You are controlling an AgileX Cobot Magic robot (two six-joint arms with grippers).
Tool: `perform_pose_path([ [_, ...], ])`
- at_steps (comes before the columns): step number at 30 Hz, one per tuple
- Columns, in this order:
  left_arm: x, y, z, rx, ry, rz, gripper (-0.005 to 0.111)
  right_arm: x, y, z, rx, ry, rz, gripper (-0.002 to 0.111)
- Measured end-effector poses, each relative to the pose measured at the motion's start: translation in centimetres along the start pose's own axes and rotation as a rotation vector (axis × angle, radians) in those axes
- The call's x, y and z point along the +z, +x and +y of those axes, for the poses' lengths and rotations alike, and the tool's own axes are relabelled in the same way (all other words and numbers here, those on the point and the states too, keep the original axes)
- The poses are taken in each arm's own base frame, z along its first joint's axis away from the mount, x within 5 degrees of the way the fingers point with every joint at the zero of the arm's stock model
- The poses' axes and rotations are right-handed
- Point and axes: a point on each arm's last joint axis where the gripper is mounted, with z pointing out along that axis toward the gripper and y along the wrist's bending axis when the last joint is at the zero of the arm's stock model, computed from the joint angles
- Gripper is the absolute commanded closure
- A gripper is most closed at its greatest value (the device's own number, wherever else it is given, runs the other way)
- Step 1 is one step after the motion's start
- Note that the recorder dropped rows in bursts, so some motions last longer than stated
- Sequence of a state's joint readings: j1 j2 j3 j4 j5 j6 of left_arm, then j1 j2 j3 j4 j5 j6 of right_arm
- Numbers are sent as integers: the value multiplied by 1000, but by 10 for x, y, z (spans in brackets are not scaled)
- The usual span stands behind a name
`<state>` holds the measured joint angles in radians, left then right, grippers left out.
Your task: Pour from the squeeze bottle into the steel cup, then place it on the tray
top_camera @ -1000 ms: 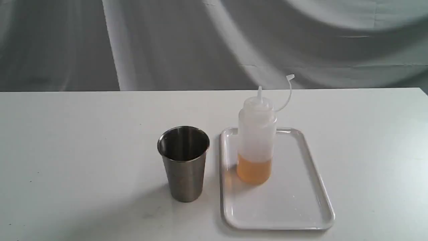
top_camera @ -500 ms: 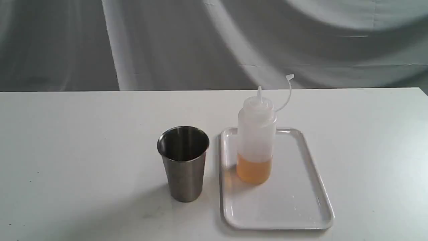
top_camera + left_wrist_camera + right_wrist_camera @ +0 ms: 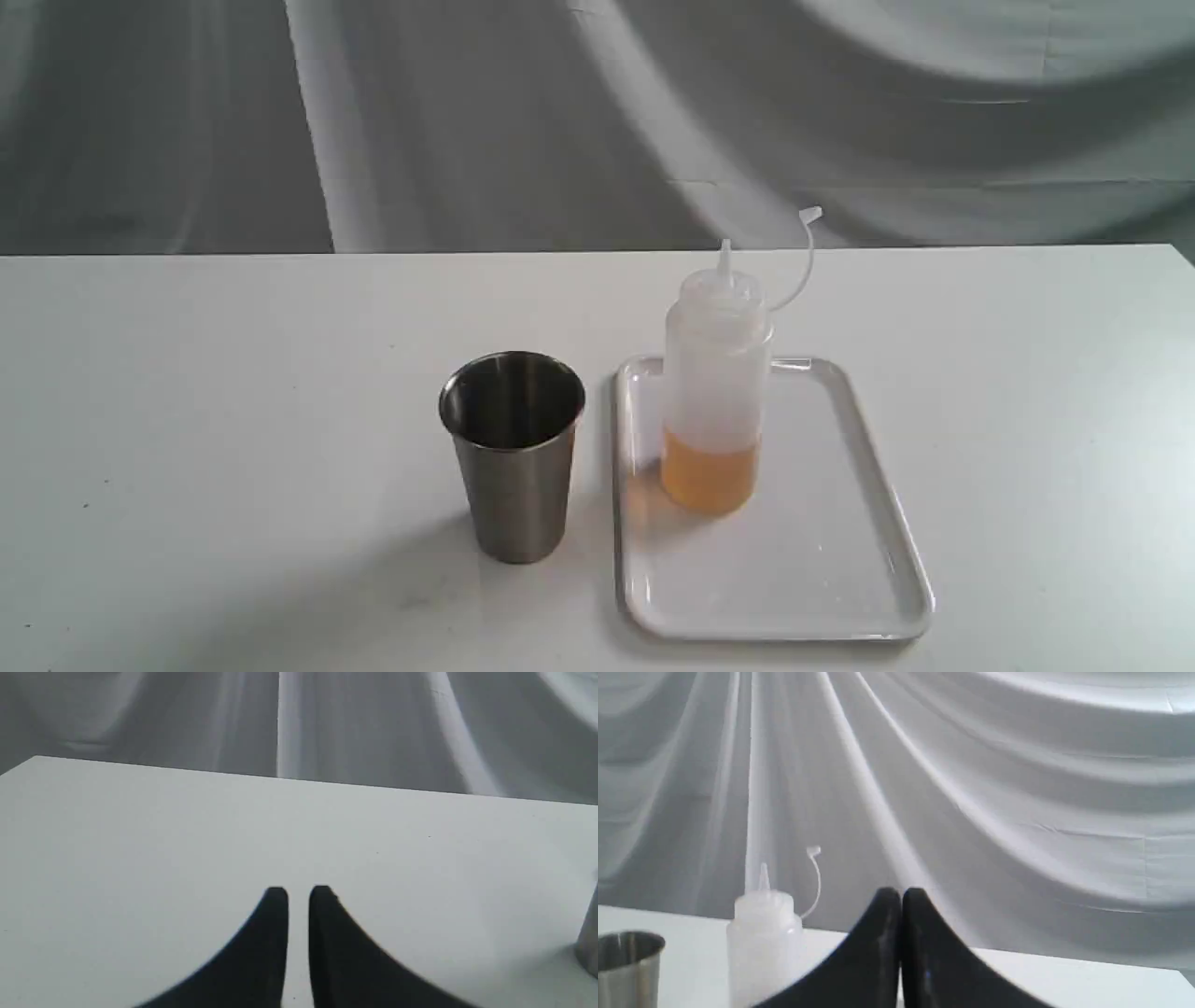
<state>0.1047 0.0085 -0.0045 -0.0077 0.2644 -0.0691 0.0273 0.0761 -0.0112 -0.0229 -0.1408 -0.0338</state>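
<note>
Squeeze bottle (image 3: 763,945) seemingly apart from right claw (image 3: 901,895).

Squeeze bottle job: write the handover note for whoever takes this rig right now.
Left gripper: barely open, empty, above the table.
Right gripper: shut, empty, clear of the squeeze bottle.
Squeeze bottle: upright on the tray, uncapped, amber liquid low inside.
Steel cup: upright on the table beside the tray, not touching.
Done: unclear; the cup's bottom is hidden.
Left: check the cup; if dry, pour, then return the bottle to the tray.
</note>
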Motion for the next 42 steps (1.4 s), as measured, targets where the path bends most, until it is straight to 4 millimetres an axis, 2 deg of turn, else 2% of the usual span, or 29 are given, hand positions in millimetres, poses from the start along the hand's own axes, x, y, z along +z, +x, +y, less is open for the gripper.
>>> perform_pose_path([
  [8, 0, 0, 0, 0, 0, 0, 98, -5, 9, 0, -95, -7, 71, 108],
  [13, 0, 0, 0, 0, 0, 0, 98, -9, 25, -1, -102, -5, 242, 108],
  [21, 0, 0, 0, 0, 0, 0, 98, -13, 38, -1, -107, -5, 397, 108],
  [42, 0, 0, 0, 0, 0, 0, 98, -14, 39, -1, -108, -5, 405, 108],
])
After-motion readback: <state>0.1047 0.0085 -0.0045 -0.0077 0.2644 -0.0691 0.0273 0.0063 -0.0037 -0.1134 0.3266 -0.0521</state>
